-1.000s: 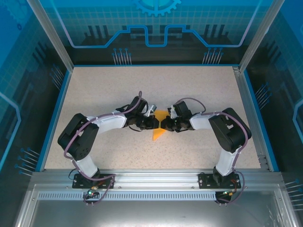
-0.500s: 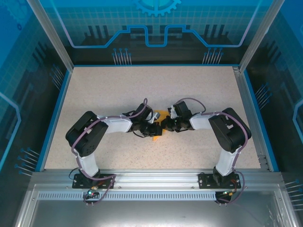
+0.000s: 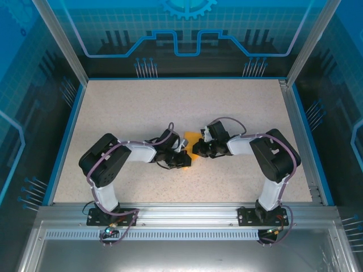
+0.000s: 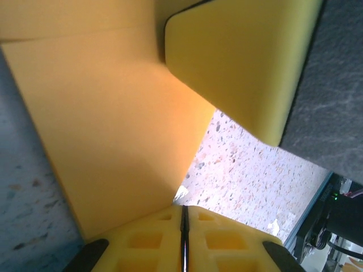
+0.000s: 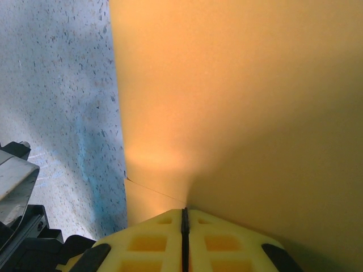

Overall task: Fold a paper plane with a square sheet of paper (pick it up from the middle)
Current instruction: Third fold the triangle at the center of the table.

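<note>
The folded orange paper point(image 3: 191, 138) lies at the table's middle, mostly hidden under both grippers; a small piece shows between them. In the left wrist view the paper point(image 4: 108, 124) spreads flat on the left, its corner ending right at my left gripper point(image 4: 182, 208), which is nearly shut with its tips touching that corner. A yellow finger point(image 4: 244, 56) of the other gripper lies on the paper beyond it. From above, my left gripper point(image 3: 186, 160) sits just below and left of my right gripper point(image 3: 198, 150). My right gripper point(image 5: 184, 211) is shut on the paper point(image 5: 238, 102), where a crease runs into its tips.
The speckled table point(image 3: 142, 107) has a blue rim point(image 3: 67, 136) on the left and right and metal frame posts at the back corners. Part of the left arm's wrist point(image 5: 17, 192) sits close beside the paper's left edge.
My left arm has moved down and slightly back toward its base, so its gripper now covers the paper's lower tip that showed a second ago. The right arm has barely moved.
</note>
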Available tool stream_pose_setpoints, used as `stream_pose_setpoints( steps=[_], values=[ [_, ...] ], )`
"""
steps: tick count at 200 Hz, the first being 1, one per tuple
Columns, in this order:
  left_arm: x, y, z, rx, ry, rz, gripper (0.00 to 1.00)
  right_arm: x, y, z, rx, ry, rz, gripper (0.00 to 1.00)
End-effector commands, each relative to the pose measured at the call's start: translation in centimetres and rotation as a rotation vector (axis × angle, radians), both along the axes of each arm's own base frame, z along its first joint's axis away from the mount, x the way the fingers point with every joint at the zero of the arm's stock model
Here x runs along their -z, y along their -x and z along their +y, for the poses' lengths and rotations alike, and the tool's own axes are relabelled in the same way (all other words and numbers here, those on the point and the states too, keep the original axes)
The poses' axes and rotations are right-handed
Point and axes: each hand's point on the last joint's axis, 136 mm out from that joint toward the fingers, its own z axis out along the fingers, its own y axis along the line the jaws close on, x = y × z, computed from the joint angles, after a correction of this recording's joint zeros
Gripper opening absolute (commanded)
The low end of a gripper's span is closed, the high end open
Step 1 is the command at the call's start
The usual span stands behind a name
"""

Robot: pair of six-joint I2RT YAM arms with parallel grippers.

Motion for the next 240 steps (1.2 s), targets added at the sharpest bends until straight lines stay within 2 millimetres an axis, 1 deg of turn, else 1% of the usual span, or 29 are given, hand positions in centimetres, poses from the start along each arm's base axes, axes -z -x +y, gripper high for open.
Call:
stream_pose_setpoints(
  steps=[1, 46, 93, 126, 136, 154, 179, 192, 215, 240],
  values=[
    [1.2, 1.4, 1.7, -0.031, -0.046, 0.067, 0.11, 4.3, 2.2, -2.4, 0.016, 0.142, 0.111, 0.1],
    [1.0, 1.9, 2.9, -0.081, -0.04, 0.105, 0.12, 4.5, 2.2, -2.6, 0.016, 0.156, 0.111, 0.1],
    [1.5, 3.6, 4.2, -0.099, -0.072, 0.155, 0.12, 4.1, 2.2, -2.5, 0.019, 0.148, 0.112, 0.1],
    [1.0, 4.2, 4.9, -0.087, -0.099, 0.141, 0.12, 3.7, 2.0, -2.3, 0.017, 0.144, 0.104, 0.1],
    [0.7, 4.0, 5.0, -0.09, -0.103, 0.125, 0.13, 3.6, 2.0, -2.3, 0.016, 0.142, 0.103, 0.1],
    [-0.6, 3.1, 4.8, -0.101, -0.088, 0.076, 0.13, 3.4, 2.0, -2.2, 0.014, 0.139, 0.098, 0.1],
    [-3.5, 1.2, 3.6, -0.108, -0.023, -0.013, 0.13, 3.3, 1.9, -2.1, 0.016, 0.134, 0.098, 0.1],
    [-4.5, 0.1, 2.9, -0.109, 0.004, -0.056, 0.14, 3.3, 1.9, -2.0, 0.016, 0.131, 0.098, 0.1],
    [-5.1, -1.3, 1.4, -0.093, 0.051, -0.073, 0.15, 3.2, 1.7, -1.9, 0.015, 0.129, 0.095, 0.11],
    [-4.1, -2.2, 0.4, -0.084, 0.066, -0.047, 0.16, 3.1, 1.7, -1.8, 0.015, 0.128, 0.096, 0.11]
  ],
)
